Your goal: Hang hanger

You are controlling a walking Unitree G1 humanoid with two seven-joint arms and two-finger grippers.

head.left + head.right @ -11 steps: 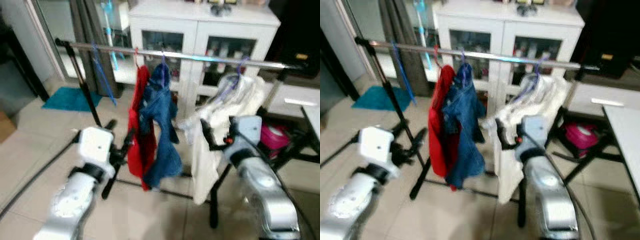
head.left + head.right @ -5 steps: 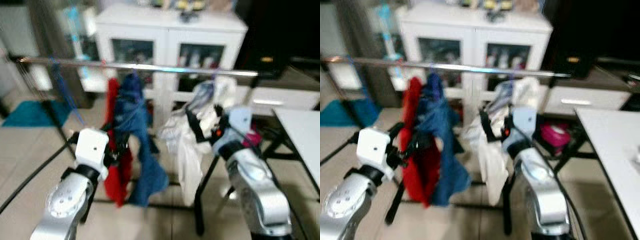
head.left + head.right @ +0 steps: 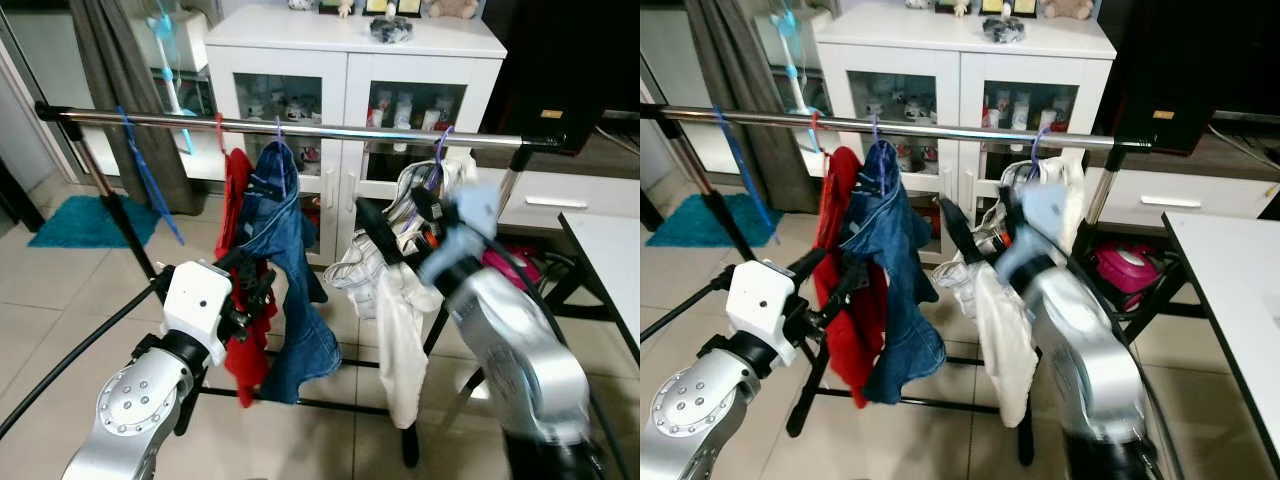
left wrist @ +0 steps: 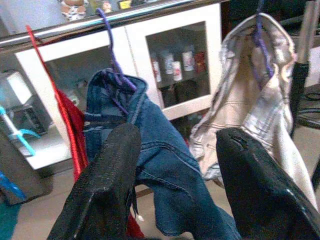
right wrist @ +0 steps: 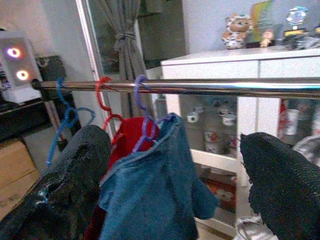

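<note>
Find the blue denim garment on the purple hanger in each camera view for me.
Left eye view: blue denim garment on the purple hanger, left of centre, beside the red garment.
Right eye view, left of centre.
Left wrist view, between the black fingers.
Right wrist view, low, between the black fingers.
Shared landmark: the silver metal rail it hangs from.

No legible text, label, brand or number on anything in view.
</note>
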